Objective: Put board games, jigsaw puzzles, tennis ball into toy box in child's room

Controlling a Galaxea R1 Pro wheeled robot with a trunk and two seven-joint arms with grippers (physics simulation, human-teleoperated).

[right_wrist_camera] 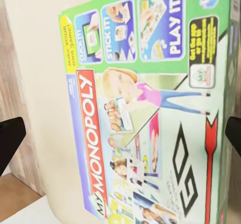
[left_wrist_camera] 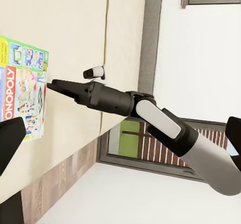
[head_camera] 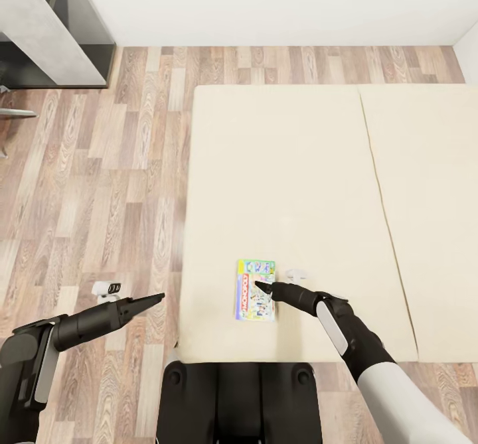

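Monopoly board game (head_camera: 255,290), green-edged, lies flat on the beige bed (head_camera: 292,165) near its lower edge, lower centre of the head view. Right gripper (head_camera: 263,287) hovers over its right edge, fingers apart. Left gripper (head_camera: 154,298) hangs over the wood floor (head_camera: 99,165) at lower left, fingers apart.

The flat green-edged cardboard board game box (right_wrist_camera: 150,108) lying on the plain beige mattress (head_camera: 285,165) carries all legible text. A red banner along its lid reads "MY MONOPOLY" in white capitals. Three picture panels on the lid are captioned "CLICK IT!", "STICK IT!" and "PLAY IT!". A yellow tab beside them reads "Make YOUR OWN game!". A black panel and a corner logo hold print too small to read. In the left wrist view the same box (left_wrist_camera: 22,86) shows "ONOPOLY"
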